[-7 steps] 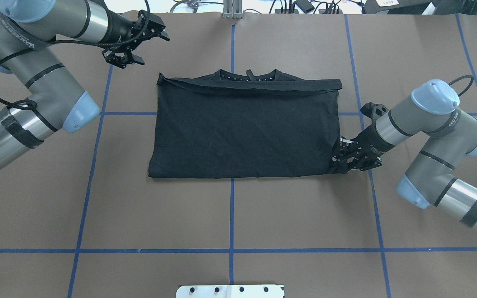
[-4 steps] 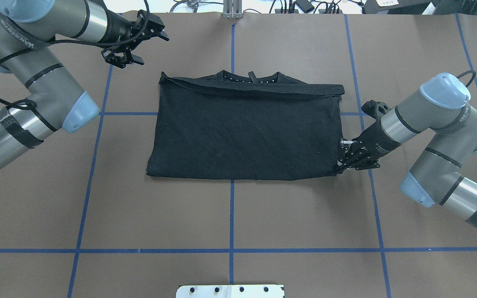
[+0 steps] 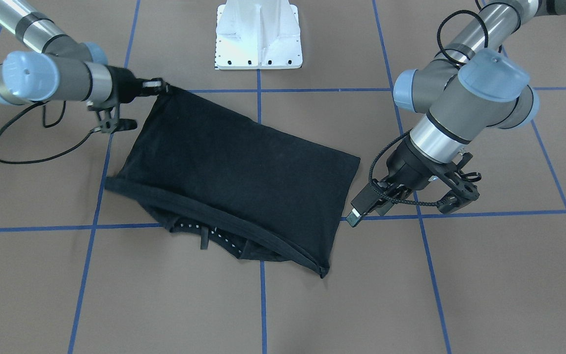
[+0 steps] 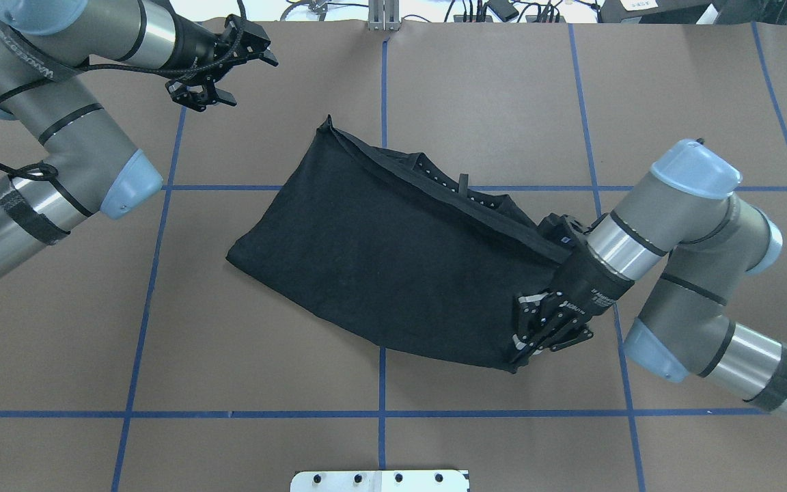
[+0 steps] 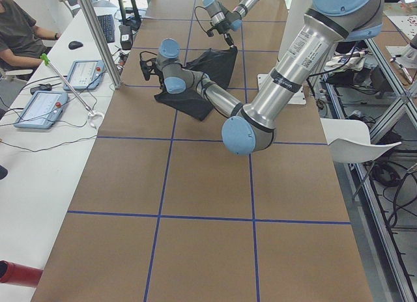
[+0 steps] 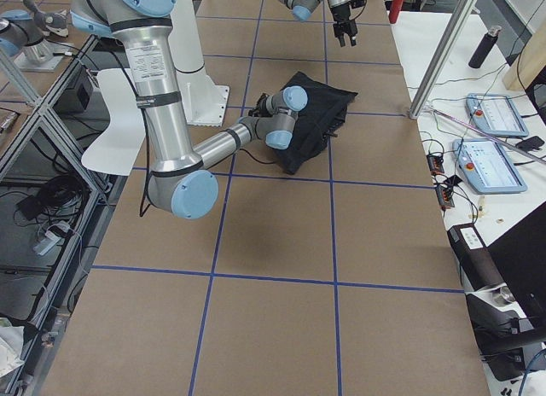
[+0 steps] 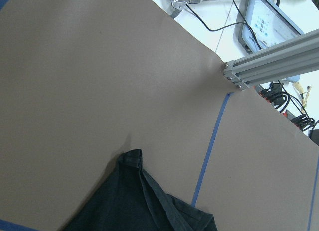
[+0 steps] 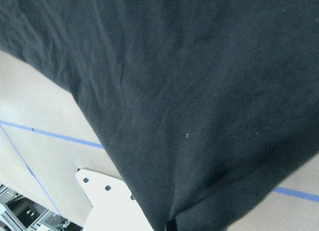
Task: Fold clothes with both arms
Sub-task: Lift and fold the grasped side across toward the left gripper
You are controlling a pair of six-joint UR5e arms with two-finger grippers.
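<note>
Starting at the robot's edge: white base plate (image 4: 380,480) on the brown table (image 4: 229,355), w/ blue tape (image 4: 380,413) gridding the top. Next out, the R gripper (image 4: 520,344) is pinched tight on the shirt (image 4: 393,260) at its near right corner. That corner is pulled up off the table (side views show the fabric rising to it). R arm (image 4: 673,225) comes in low from the right, wrist over the shirt's right end. R wrist cam is mostly black fabric, w/ tape and base plate beneath.

The shirt is black, folded to a rough rectangle, and lies skewed approx mid-table. Its near left corner is flat on the table. Its far long edge is a doubled hem w/ the collar (image 4: 465,195) peeking out past it.

Farther out, the L gripper (image 4: 249,80) hangs over bare table beyond the shirt's far left corner, well apart from it, jaws spread, holding nothing. L arm (image 4: 59,116) enters from the left. Cables (image 4: 503,10) sit past the far edge.
</note>
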